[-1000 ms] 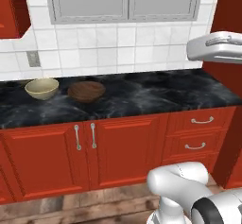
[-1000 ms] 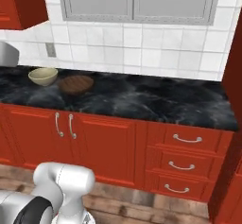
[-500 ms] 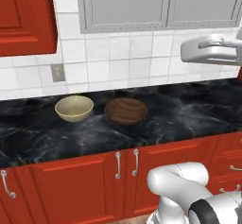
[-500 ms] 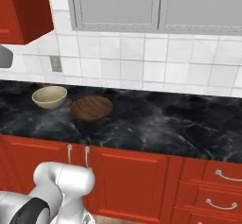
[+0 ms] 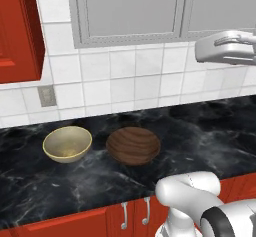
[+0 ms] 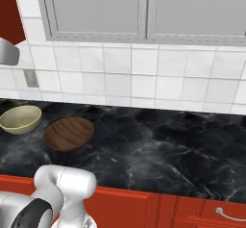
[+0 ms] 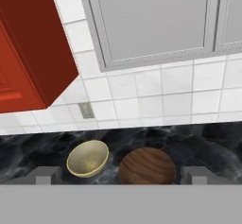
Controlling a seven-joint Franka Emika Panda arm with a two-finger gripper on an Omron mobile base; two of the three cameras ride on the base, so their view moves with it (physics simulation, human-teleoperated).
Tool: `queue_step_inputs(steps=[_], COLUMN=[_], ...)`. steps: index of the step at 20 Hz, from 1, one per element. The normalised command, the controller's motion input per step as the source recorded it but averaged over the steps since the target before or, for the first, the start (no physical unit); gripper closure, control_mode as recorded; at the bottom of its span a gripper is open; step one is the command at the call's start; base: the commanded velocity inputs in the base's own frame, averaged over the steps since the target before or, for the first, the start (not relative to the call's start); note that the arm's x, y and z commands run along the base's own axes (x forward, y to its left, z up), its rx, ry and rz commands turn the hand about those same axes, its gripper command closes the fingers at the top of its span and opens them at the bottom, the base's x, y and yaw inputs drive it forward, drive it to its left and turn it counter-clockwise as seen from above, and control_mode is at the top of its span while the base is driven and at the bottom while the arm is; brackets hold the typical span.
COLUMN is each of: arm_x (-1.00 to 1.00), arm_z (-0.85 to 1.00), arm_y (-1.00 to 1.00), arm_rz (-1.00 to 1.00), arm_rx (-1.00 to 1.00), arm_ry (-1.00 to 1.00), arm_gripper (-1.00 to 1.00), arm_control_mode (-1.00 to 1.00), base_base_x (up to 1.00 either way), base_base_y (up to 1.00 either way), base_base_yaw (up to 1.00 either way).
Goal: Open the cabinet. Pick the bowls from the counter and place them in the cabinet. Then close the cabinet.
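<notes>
Two bowls sit side by side on the black marble counter (image 5: pixel 210 131). The pale beige bowl (image 5: pixel 67 144) is on the left and the dark wood-grained bowl (image 5: pixel 133 145) on the right. Both also appear in the right base view, beige bowl (image 6: pixel 20 119) and brown bowl (image 6: pixel 68 133), and in the hand view, beige bowl (image 7: pixel 88 158) and brown bowl (image 7: pixel 147 165). The red cabinet (image 5: pixel 17 31) hangs at upper left, cut off by the frame, its handles out of view. My gripper (image 7: pixel 120 176) is open and empty, held high above and back from the bowls. The white hand (image 5: pixel 227 48) hovers at the right.
A grey-doored wall cabinet (image 5: pixel 135 11) hangs over the bowls, with white tiles and a wall socket (image 5: pixel 47 96) below it. Red lower doors with silver handles (image 5: pixel 135 213) sit under the counter. A drawer handle (image 6: pixel 230 215) shows at the lower right.
The whole picture has shifted: the base has driven left and closer, so the bowls now look larger and more central. The bowls have not moved on the counter. The gripper stays open.
</notes>
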Motion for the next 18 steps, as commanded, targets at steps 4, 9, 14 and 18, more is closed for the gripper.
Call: queue_step_inputs(steps=[4,9,14,18], arm_x=[0.0,0.0,0.0,0.0], arm_z=[0.0,0.0,0.0,0.0], arm_y=[0.0,0.0,0.0,0.0], arm_rz=[0.0,0.0,0.0,0.0], arm_rx=[0.0,0.0,0.0,0.0], arm_ry=[0.0,0.0,0.0,0.0], arm_gripper=[-1.0,-1.0,-1.0,-1.0], arm_control_mode=[1.0,1.0,1.0,1.0], base_base_x=[0.96,0.86,0.96,0.74], base_base_y=[0.03,-0.37,-0.01,0.0], base_base_yaw=[-0.12,-0.23,-0.27,-0.13])
